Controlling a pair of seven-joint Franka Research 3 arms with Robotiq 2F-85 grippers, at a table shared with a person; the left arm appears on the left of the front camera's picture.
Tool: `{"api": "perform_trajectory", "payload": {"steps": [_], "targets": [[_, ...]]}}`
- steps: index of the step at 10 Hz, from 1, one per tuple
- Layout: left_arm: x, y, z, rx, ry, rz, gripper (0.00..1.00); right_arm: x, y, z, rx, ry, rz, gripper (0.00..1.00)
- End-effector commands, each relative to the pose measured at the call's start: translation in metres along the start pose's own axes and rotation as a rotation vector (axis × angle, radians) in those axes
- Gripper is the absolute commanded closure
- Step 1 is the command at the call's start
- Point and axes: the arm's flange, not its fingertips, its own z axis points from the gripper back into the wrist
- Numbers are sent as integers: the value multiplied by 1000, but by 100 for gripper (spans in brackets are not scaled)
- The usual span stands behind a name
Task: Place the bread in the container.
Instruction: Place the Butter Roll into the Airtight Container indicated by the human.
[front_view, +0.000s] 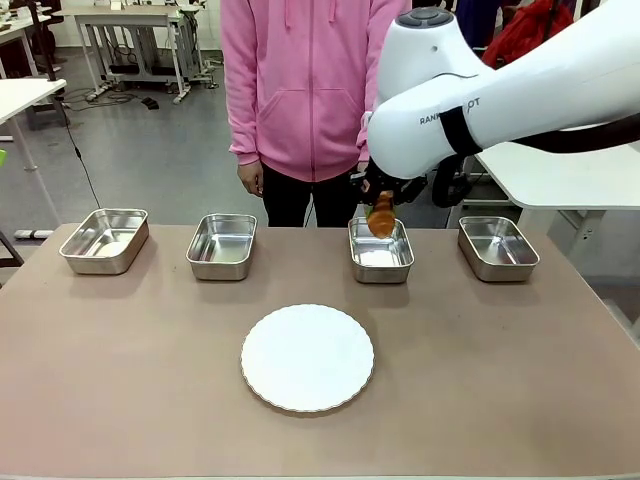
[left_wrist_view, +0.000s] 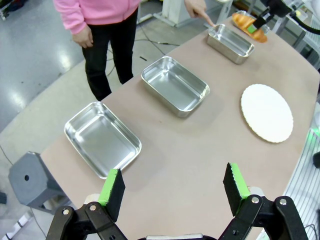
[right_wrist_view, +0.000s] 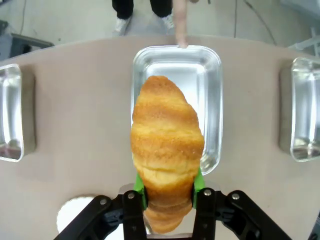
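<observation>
The counter carries four steel trays in a row along its 12 o'clock edge and a round white plate in the middle. The container, third tray from the robot's left, sits at about 1 o'clock from the plate, and a person's finger points at its far rim. The right hand is clamped on the bread, which hangs just above that tray, its free tip toward 12 o'clock in the wrist view. The croissant is probably light, soft and flaky, so a hard squeeze would crush it. The green pads grip its thick lower half, likely a sound hold since the tapered ends would break off. The left hand hovers over the counter's left end, fingers apart and empty.
</observation>
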Motion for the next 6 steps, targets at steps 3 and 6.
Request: {"api": "perform_trajectory", "payload": {"steps": [3, 6], "targets": [[0, -1, 1, 1, -2, -4, 0, 27, -13, -41, 38, 62, 27, 59], [0, -1, 1, 1, -2, -4, 0, 20, -20, -61, 60, 79, 47, 59]]}}
